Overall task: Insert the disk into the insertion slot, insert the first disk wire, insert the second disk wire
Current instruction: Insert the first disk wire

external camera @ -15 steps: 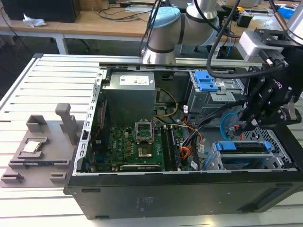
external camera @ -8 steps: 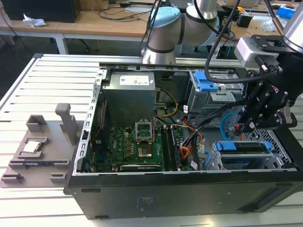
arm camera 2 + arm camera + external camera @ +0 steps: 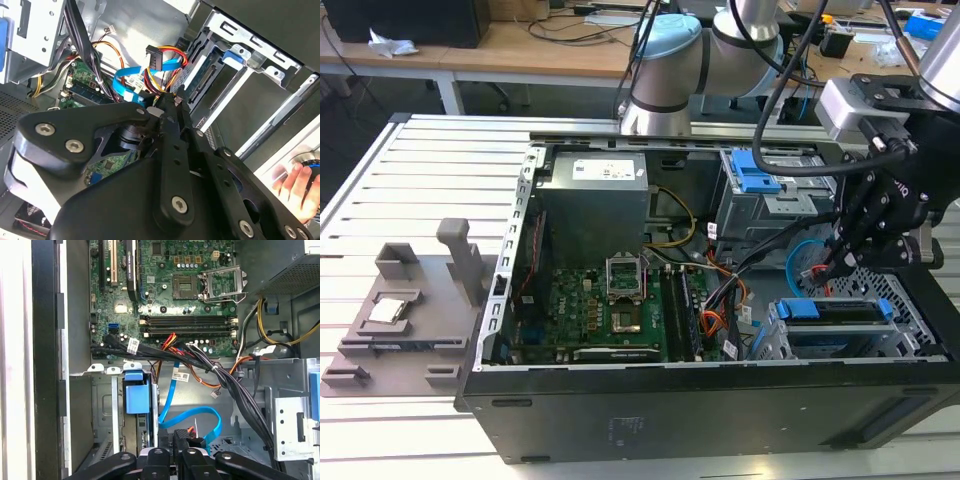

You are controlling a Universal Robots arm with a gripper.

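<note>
Print is sparse. A white barcode sticker sits on the power supply point(image 3: 595, 171), and small white tags hang on the cables, one of them on the second disk wire point(image 3: 125, 84). None of it is legible enough to trust.

The gripper point(image 3: 834, 263) hangs inside the open computer case point(image 3: 670, 415), just beside the mouth of the insertion slot point(image 3: 850, 346). In both wrist views its tip point(image 3: 167, 102) is buried among the cables there. It is clenched, most likely on something, but I cannot tell what it grips.

The disk point(image 3: 838, 313) is already seated in the slot, with its blue carrier point(image 3: 137, 399) at the slot's edge. The light-blue second disk wire loops right beside the slot, under the gripper point(image 3: 184, 446). The first disk wire point(image 3: 172, 50), red and orange, arches close above that loop.

Room is tight. Black cable bundles point(image 3: 235, 390) cross between the slot and the motherboard point(image 3: 610, 300), and the taller grey bay point(image 3: 755, 200) stands near the slot. A person's hand point(image 3: 295, 187) rests beyond the slot's far side.
</note>
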